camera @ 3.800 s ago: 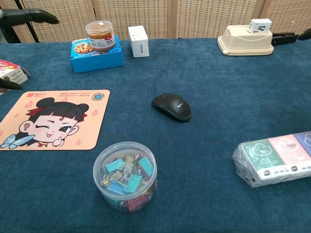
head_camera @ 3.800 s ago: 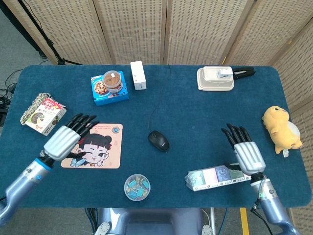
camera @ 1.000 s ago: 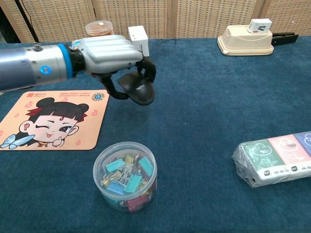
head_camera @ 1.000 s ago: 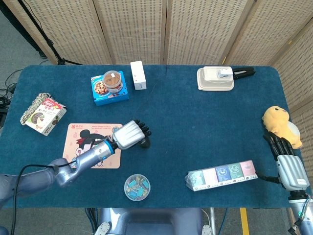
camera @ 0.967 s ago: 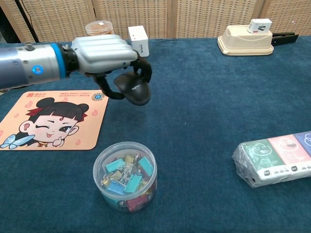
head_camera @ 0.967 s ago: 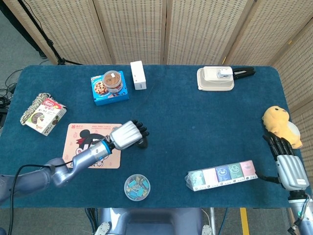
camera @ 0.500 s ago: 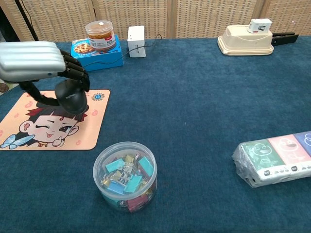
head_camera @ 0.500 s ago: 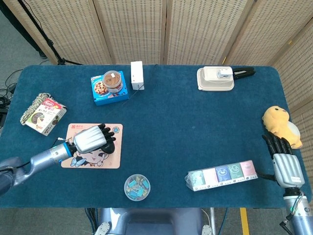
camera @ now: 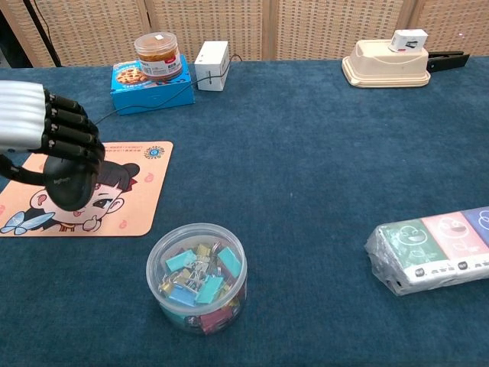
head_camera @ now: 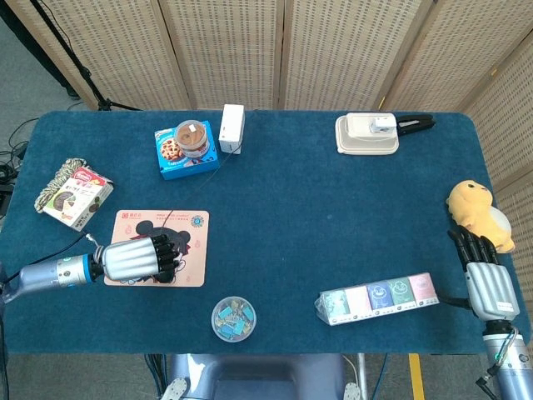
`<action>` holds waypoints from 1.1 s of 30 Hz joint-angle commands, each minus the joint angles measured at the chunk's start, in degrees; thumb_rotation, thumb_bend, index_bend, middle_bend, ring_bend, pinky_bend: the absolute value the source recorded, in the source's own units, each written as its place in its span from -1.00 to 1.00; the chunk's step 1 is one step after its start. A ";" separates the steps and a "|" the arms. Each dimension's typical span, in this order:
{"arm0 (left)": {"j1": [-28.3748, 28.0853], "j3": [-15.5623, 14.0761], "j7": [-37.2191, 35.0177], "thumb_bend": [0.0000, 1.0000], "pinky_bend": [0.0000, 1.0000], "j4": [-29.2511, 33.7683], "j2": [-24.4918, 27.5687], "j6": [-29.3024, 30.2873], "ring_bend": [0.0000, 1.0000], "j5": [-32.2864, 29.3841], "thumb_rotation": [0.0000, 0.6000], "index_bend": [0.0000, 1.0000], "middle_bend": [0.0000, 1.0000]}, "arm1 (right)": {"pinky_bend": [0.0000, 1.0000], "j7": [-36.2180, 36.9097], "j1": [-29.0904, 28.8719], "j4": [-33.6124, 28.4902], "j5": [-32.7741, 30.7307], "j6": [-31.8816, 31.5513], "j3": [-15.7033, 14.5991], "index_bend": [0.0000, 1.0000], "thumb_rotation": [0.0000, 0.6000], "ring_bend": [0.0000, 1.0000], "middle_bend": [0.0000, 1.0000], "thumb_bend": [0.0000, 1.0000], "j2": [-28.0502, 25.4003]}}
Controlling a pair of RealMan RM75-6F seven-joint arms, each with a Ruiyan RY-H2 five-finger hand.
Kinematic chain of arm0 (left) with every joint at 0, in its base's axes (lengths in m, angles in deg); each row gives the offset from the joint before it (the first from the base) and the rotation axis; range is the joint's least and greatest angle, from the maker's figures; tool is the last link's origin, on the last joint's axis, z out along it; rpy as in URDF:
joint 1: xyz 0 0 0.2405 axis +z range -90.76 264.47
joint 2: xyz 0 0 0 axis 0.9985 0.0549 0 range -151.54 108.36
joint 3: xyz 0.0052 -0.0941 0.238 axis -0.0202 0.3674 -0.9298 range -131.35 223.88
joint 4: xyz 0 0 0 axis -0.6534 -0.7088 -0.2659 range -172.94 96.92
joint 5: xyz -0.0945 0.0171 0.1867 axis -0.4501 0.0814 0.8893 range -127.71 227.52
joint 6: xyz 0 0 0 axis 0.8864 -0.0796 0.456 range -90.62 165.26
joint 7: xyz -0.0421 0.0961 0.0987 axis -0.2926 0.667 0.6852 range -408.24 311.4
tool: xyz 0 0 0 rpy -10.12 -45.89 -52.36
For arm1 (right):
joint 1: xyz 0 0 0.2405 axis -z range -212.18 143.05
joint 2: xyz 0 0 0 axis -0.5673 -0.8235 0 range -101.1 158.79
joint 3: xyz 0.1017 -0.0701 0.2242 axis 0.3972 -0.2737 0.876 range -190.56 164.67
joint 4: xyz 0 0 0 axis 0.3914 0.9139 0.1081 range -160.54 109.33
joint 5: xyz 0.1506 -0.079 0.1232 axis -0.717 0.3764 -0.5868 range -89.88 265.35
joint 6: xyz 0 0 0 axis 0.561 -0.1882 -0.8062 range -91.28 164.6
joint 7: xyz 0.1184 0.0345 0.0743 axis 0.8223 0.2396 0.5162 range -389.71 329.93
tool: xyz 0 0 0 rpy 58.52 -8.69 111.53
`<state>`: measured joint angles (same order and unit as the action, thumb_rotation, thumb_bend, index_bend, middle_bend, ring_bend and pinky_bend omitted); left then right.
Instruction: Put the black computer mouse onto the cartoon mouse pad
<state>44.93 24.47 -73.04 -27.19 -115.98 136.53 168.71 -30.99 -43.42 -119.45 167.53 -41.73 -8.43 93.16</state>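
Overhead, left hand (head_camera: 133,258) over the cartoon mouse pad (head_camera: 183,223), fingers curled around the black computer mouse (head_camera: 165,268); right hand (head_camera: 487,283) idle at the near right edge, fingers straight, holding nothing. Chest-level, mouse (camera: 69,180) gripped above the printed face, contact with the pad (camera: 134,187) unclear. Placing step; next, likely lowering flat and releasing.

The left hand (camera: 38,126) is cut off by the chest view's left edge, and its fingers cover the top of the black computer mouse (camera: 69,183). That mouse hides part of the cartoon mouse pad (camera: 134,195) (whether they touch is unclear). The right hand (head_camera: 485,283) shows only in the head view.
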 commanded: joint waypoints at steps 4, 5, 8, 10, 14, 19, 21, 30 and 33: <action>3.23 -1.05 -1.04 -0.38 -0.20 -3.69 -1.47 -1.32 -0.24 -0.41 1.00 -0.08 -0.19 | -1.00 -0.13 0.06 -0.16 0.10 0.06 0.00 -1.00 1.00 -1.00 -1.00 -1.00 0.00; 3.50 -1.04 -1.06 -0.38 -0.20 -4.12 -1.62 -1.76 -0.24 -0.64 1.00 -0.08 -0.19 | -1.00 -0.25 0.02 -0.17 0.03 0.19 0.00 -1.00 1.00 -1.00 -1.00 -1.00 0.08; 3.58 -0.89 -1.43 -0.38 -0.20 -4.79 -2.09 -2.99 -0.24 -1.30 1.00 -0.09 -0.19 | -1.00 -0.80 -0.13 -0.07 -0.16 0.56 0.00 -1.00 1.00 -1.00 -1.00 -1.00 0.39; 3.37 -0.79 -1.83 -0.38 -0.20 -5.06 -2.40 -3.77 -0.24 -1.66 1.00 -0.08 -0.19 | -1.00 -1.19 -0.26 -0.03 -0.36 0.86 0.01 -1.00 1.00 -1.00 -1.00 -1.00 0.62; 2.38 -1.31 -1.77 -0.38 -0.20 -5.82 -2.93 -5.69 -0.24 -1.64 1.00 -0.09 -0.19 | -1.00 -1.84 -0.50 -0.07 -0.88 1.42 0.10 -1.00 1.00 -1.00 -1.00 -1.00 1.04; 0.58 -2.02 -1.26 -0.38 -0.20 -6.40 -3.59 -9.52 -0.24 -1.53 1.00 -0.08 -0.19 | -1.00 -2.43 -0.57 -0.02 -1.70 1.84 0.27 -1.00 1.00 -1.00 -1.00 -1.00 1.40; 0.09 -2.39 -1.16 -0.38 -0.20 -6.51 -3.62 -10.70 -0.24 -1.40 1.00 -0.09 -0.19 | -1.00 -2.42 -0.57 0.10 -2.11 1.98 0.42 -1.00 1.00 -1.00 -1.00 -1.00 1.42; -1.21 -2.94 -0.82 -0.38 -0.20 -6.41 -4.46 -13.84 -0.25 -1.71 1.00 -0.09 -0.19 | -1.00 -1.49 -0.82 0.92 -3.73 3.01 1.11 -1.00 1.00 -1.00 -1.00 -1.00 1.21; -1.43 -3.30 -0.50 -0.41 -0.20 -6.67 -4.38 -14.96 -0.33 -1.63 1.00 -0.20 -0.29 | -1.00 -1.41 -0.85 1.06 -3.82 3.15 1.16 -1.00 1.00 -1.00 -1.00 -1.00 1.19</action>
<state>43.62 21.35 -73.67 -33.73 -120.40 122.09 167.02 -32.40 -44.27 -118.40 163.71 -38.57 -7.28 94.35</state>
